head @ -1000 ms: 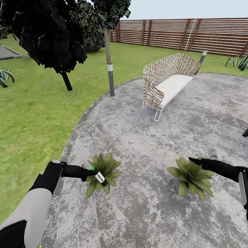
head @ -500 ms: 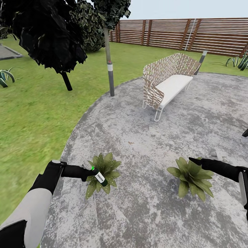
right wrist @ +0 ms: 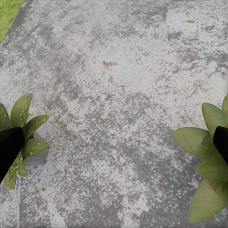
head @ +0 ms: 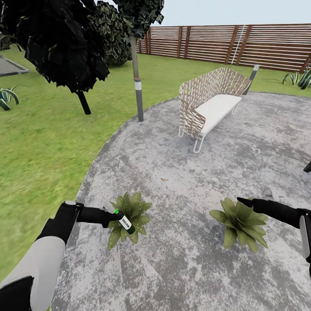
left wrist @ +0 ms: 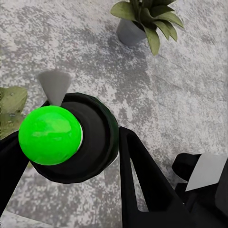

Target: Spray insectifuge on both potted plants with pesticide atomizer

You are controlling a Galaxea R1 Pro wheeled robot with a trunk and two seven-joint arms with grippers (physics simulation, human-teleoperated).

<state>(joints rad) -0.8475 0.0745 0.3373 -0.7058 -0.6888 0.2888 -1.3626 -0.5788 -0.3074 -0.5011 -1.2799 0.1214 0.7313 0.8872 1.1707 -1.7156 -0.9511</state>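
The left end effector (head: 113, 216) is closed around the pesticide atomizer (head: 124, 221), which it holds just above the left potted plant (head: 128, 218); in the left wrist view the two dark fingers (left wrist: 142, 180) press on both sides of the round dark body, and the bright green cap (left wrist: 49, 135) and the pale grey nozzle (left wrist: 54, 85) point toward the camera. The atomizer carries a white label on its side in the head view, but the writing on it is too small to read. The right end effector (head: 242, 201) hovers at the far edge of the right potted plant (head: 240, 222); in the right wrist view its dark fingertips (right wrist: 9, 147) stand well apart at the two sides of the picture, with nothing between them. The two plants sit well apart on the grey paved ground (head: 181, 172), and there is wide open paving between them and in front of them. The paving ends in a curved edge against the lawn (head: 43, 142), beneath the left arm. A woven bench (head: 207, 103) and a post (head: 138, 93) stand far behind, before a wooden fence (head: 242, 43). The pot of the left plant is hidden under the leaves in the head view; a grey pot (left wrist: 129, 32) shows in the left wrist view under the other plant. The right forearm is cut off by the picture edge.
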